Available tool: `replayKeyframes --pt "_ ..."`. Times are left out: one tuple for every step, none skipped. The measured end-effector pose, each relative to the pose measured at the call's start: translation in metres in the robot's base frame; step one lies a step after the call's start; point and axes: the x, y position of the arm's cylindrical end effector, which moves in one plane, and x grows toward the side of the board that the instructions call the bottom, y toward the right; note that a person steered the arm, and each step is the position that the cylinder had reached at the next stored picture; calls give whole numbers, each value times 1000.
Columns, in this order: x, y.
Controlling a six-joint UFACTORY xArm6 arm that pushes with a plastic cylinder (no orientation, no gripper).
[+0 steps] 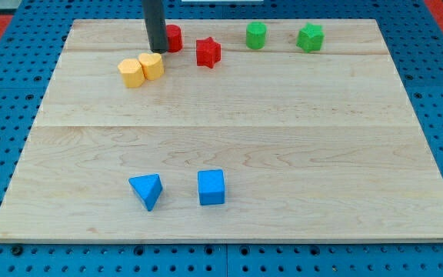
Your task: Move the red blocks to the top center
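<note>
A red block [174,38], partly hidden by my rod, sits near the view's top, left of centre. A red star block [208,52] lies just to its right and slightly lower. My tip [157,50] is at the left side of the partly hidden red block, touching or nearly touching it, and just above the yellow blocks. The rod comes down from the view's top edge.
Two yellow blocks [131,73] [151,66] sit side by side just below my tip. Two green blocks [256,35] [310,37] stand at the top right. A blue triangle block [147,190] and a blue cube [211,187] lie near the bottom. The wooden board [283,138] rests on a blue pegboard.
</note>
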Motion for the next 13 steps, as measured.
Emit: replayKeyframes --pt "-13 18" --pt "-14 60" --pt "-10 94" --pt "21 123" --pt "61 120" --pt "67 117" --pt "108 116" --pt "109 81" --pt "88 70" --pt "74 84" --pt "37 86" --pt "16 83" --pt "75 85"
